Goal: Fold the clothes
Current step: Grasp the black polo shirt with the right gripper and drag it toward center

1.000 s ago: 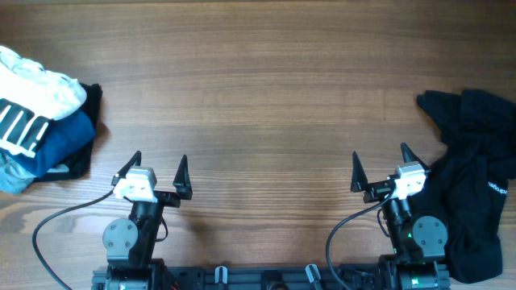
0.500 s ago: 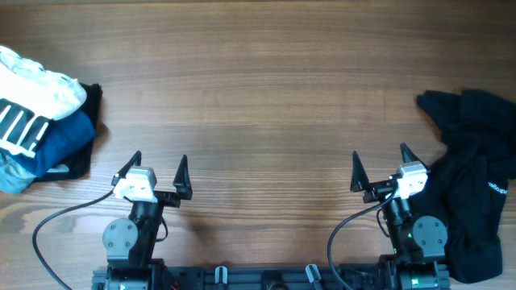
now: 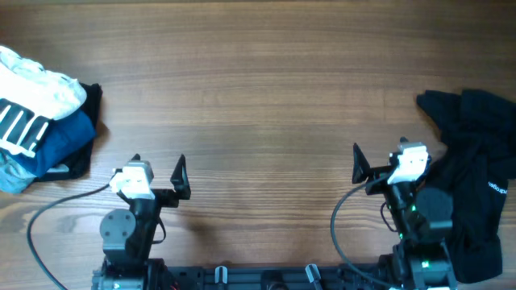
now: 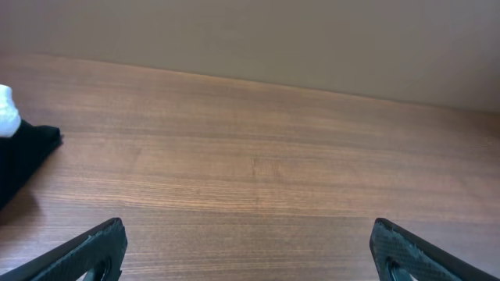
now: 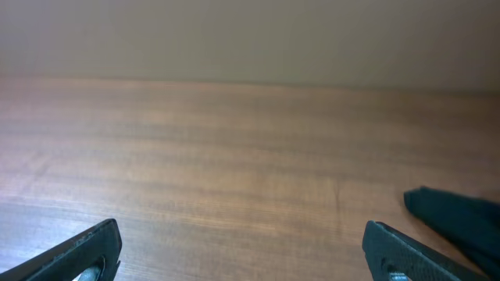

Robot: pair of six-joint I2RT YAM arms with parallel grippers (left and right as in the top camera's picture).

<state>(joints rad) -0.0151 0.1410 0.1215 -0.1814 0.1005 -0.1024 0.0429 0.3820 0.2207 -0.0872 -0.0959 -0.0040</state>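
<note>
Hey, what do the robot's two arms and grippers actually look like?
The left gripper and right gripper each have two black pointed fingers on a white boxy wrist block. Each arm has a round grey joint housing and a thin dark cable looping off it. No markings are legible.

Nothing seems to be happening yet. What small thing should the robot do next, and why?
Probably swing the right arm toward the black T-shirt and grip its near edge. The shirt lies crumpled at the right edge of the table, beside that arm, whose jaws stand open and empty; spreading it likely needs the bare middle.
</note>
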